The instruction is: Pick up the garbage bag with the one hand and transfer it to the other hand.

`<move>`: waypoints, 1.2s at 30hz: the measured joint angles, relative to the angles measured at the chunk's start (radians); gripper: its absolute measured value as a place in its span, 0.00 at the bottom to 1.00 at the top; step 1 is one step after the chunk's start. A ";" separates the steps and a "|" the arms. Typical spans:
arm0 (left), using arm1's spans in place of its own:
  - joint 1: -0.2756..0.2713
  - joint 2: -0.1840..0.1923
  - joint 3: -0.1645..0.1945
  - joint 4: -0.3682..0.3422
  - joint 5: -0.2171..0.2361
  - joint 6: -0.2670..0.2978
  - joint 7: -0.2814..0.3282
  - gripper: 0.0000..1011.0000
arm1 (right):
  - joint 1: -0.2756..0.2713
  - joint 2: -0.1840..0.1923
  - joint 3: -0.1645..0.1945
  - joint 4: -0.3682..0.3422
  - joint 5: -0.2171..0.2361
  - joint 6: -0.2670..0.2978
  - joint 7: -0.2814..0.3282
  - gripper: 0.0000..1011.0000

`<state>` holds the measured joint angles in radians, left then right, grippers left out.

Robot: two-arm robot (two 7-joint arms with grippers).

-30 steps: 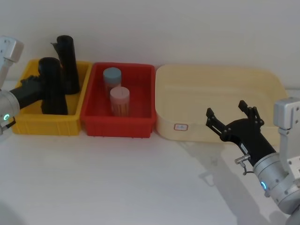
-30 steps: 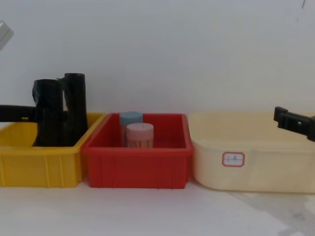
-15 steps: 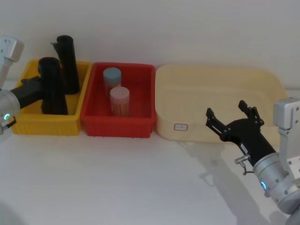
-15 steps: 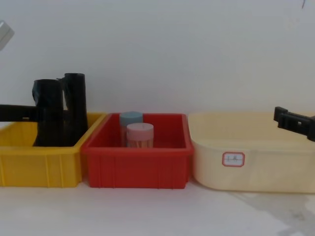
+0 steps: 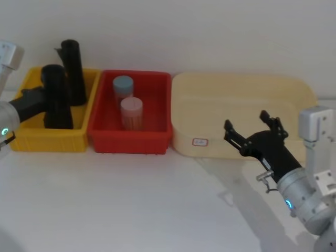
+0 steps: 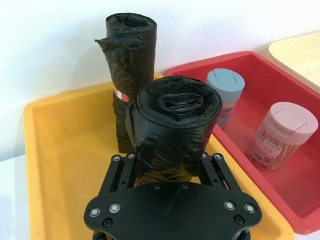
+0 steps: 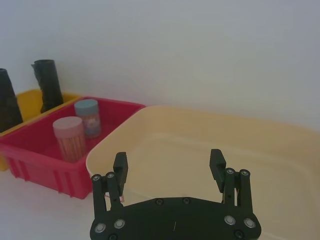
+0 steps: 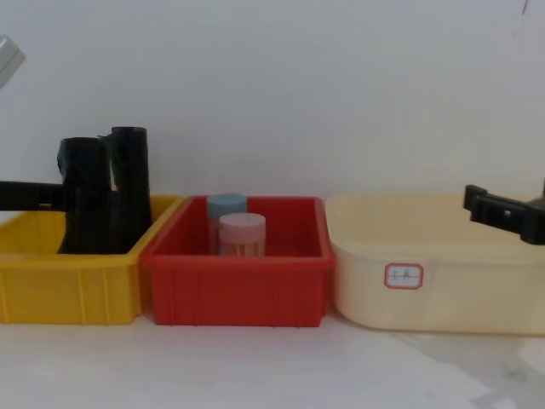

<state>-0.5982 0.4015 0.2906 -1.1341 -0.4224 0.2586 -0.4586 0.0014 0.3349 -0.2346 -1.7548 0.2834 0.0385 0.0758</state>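
Right of the red bin (image 5: 131, 142), over the front edge of the cream tub (image 5: 241, 84): right gripper (image 5: 245, 121), fingers spread wide. Left of the red bin, inside the yellow bin (image 5: 47, 142): left gripper (image 6: 167, 160) clamped on both sides of the upright garbage bag (image 5: 55, 100). Just behind, at the yellow bin's back: slimmer black roll (image 5: 73, 71), also upright.

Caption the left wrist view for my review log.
Left gripper clasping the garbage bag upright in the yellow bin, slimmer roll behind it, red bin alongside.
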 joint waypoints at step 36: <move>-0.001 0.000 0.000 0.000 0.000 0.000 0.000 0.46 | 0.421 -0.153 -0.268 0.219 -0.150 0.338 0.125 0.99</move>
<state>-0.5987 0.4016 0.2904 -1.1341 -0.4223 0.2587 -0.4585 0.4224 0.1821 -0.5030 -1.5359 0.1330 0.3762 0.2007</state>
